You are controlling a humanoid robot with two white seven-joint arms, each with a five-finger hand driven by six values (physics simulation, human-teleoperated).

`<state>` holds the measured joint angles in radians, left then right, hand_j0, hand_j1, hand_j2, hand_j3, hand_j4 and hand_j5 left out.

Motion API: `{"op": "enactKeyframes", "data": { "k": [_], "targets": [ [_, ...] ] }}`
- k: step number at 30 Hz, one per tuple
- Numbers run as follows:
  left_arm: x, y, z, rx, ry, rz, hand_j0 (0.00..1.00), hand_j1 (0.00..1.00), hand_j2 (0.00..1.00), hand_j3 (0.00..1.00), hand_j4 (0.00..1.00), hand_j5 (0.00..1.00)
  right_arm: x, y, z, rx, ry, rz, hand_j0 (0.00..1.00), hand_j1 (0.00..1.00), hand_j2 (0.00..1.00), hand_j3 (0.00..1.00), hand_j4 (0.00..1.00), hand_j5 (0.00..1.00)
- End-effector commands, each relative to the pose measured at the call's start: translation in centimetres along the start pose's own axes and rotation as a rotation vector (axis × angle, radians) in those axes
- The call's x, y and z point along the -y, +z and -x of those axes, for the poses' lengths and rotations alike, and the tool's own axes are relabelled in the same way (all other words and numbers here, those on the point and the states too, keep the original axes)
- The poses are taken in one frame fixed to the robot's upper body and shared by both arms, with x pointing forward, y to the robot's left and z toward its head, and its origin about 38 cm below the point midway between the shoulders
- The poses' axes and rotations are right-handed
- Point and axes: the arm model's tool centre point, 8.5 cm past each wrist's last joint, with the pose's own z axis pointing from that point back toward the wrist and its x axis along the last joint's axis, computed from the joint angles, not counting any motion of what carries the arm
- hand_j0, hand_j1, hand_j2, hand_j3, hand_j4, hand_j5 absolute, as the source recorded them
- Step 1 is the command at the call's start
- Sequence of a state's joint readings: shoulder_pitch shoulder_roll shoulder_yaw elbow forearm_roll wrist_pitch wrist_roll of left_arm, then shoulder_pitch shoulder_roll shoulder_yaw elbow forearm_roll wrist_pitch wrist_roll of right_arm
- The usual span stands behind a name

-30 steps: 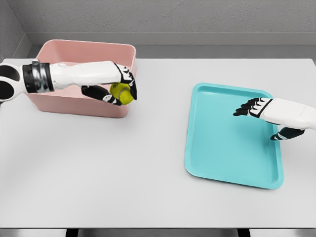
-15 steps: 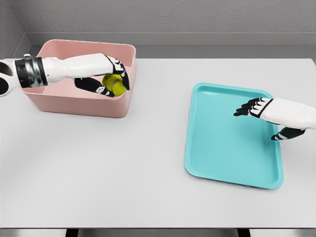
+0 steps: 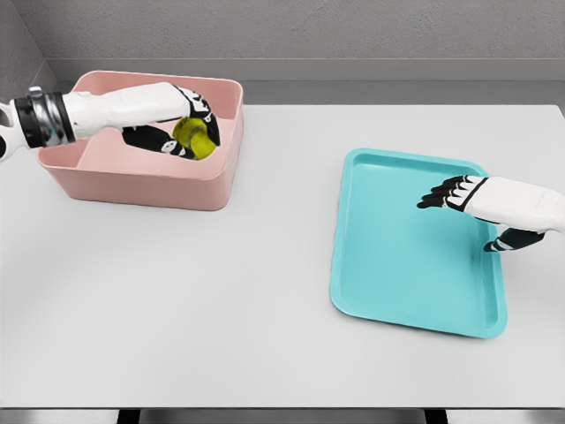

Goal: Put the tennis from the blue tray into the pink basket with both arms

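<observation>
Yellow-green tennis ball (image 3: 195,139) – gripped in the left hand (image 3: 181,124) – hangs inside the pink basket (image 3: 141,184); blue tray (image 3: 388,265) under the right hand (image 3: 481,208).

My left hand (image 3: 181,132) has open room inside the pink plastic basket (image 3: 141,181); only its walls hem me in.

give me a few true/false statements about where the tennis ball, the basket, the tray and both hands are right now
1. The left hand grips the tennis ball. True.
2. The ball lies on the blue tray. False: no ball shows on the tray; it is in the left hand over the pink basket.
3. The right hand is over the tray with fingers spread, holding nothing. True.
4. The basket stands right of the tray. False: it stands left of it, towards the table's far left corner.
5. The right hand reaches into the basket. False: it is over the tray.
</observation>
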<state>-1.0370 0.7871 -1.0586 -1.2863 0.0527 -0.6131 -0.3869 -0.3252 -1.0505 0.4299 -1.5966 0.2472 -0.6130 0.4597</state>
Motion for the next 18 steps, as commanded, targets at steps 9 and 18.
{"op": "enactKeyframes", "data": {
  "k": [9, 18],
  "targets": [
    [0.0, 0.7, 1.2, -0.046, 0.003, -0.003, 0.51, 0.51, 0.51, 0.51, 0.51, 0.51, -0.2, -0.1, 0.2, -0.002, -0.014, 0.0, 1.0, 1.0, 1.0, 1.0, 1.0, 1.0],
    [-0.2, 1.4, 2.7, -0.097, 0.007, -0.017, 0.51, 0.51, 0.51, 0.51, 0.51, 0.51, -0.2, -0.1, 0.2, -0.006, -0.01, -0.004, 1.0, 1.0, 1.0, 1.0, 1.0, 1.0]
  ]
}}
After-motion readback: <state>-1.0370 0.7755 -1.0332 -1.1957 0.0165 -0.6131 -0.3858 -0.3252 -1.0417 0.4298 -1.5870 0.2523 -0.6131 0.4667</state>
